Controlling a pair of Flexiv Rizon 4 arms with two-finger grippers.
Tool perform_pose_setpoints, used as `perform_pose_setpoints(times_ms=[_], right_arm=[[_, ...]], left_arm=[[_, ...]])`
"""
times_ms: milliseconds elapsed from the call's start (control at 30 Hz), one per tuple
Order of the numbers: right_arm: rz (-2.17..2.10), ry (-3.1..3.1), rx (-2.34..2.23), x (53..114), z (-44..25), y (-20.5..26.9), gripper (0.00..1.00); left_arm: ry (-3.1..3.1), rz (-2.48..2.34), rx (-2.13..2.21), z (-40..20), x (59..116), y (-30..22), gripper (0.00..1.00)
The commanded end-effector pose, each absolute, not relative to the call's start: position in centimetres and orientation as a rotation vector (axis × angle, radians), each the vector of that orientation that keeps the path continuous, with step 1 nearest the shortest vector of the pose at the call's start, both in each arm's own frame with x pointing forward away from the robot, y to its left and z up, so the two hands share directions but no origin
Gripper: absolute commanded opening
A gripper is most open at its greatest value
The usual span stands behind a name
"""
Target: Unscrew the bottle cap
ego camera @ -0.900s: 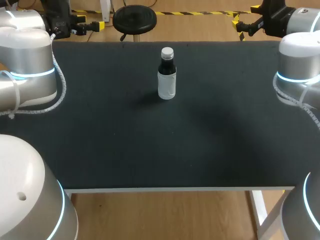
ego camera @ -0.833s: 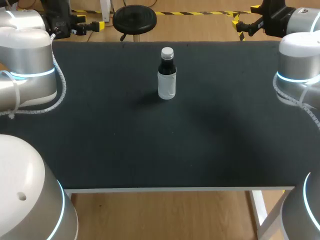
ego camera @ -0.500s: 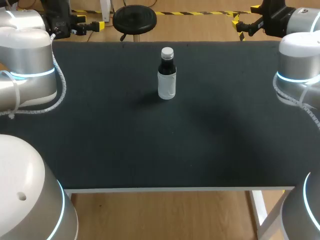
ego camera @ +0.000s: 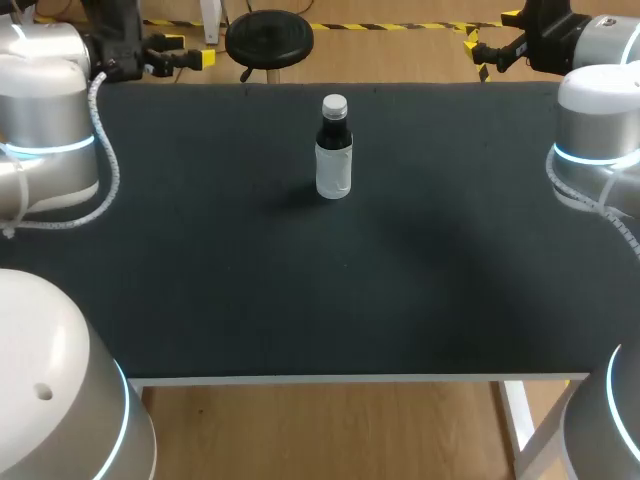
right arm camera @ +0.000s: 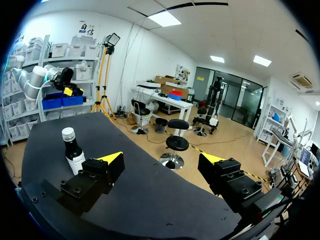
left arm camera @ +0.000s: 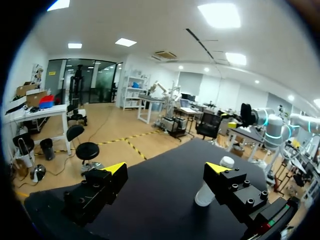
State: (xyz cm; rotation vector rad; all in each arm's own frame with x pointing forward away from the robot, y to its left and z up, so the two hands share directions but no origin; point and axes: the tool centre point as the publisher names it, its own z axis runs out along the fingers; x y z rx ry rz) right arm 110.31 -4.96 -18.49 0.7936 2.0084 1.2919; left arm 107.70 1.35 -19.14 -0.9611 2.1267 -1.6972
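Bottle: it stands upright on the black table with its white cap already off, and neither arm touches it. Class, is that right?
Wrong in one respect: the white cap is on the bottle, as the head view shows. Otherwise yes: it stands upright on the black table, and neither left arm nor right arm touches it.

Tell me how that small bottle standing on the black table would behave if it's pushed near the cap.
The bottle stands upright, tall and narrow, so a push near its cap would probably tip it. Its body looks round, so once down it may roll on the flat table. It looks small, likely light.
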Motion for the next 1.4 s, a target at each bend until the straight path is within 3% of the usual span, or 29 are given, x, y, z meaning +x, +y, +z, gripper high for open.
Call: perform_pose_setpoints(times_ms=[33,400,1400], right_arm=[[1.292,2.009,0.793,110.3,-18.5,-5.0,1.0],[1.292,2.009,0.793,110.3,-18.5,-5.0,1.0],[1.292,2.009,0.793,110.3,-18.5,-5.0,1.0]], left_arm=[[2.212,-1.89,-0.773,-20.3,108.3,1.7,1.0],[2.325,-2.138,-0.281,-22.1,106.5,-1.2,1.0],[2.342,-2.387,0.217,-27.3,105.3,-12.4,1.0]])
